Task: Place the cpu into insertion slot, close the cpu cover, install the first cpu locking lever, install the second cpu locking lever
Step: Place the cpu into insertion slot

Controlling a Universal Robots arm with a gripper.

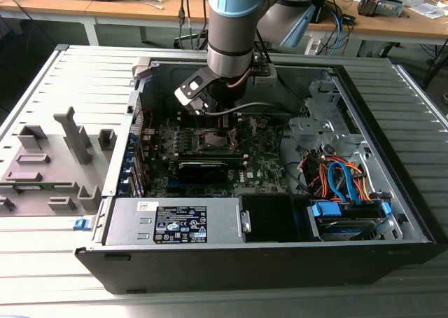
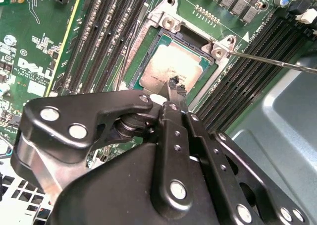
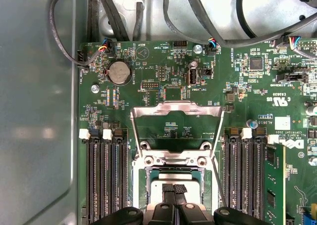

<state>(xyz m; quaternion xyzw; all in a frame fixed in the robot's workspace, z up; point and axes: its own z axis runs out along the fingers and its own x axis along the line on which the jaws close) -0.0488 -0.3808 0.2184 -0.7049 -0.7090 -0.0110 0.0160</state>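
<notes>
The cpu lies flat in the insertion slot, its silver top showing in both wrist views. My gripper hangs right over the chip's edge, fingers together and shut with nothing between them; whether the tips touch the chip I cannot tell. In the first wrist view the gripper sits over the cpu, and the cpu cover stands swung up and open behind the insertion slot. A thin locking lever sticks out free beside the socket. The gripper is low over the motherboard.
Black memory slots flank the socket on both sides. A green card stands near one bank. The open case holds a power supply, drive bay cables and dark cables along the case wall. A grey fixture lies outside.
</notes>
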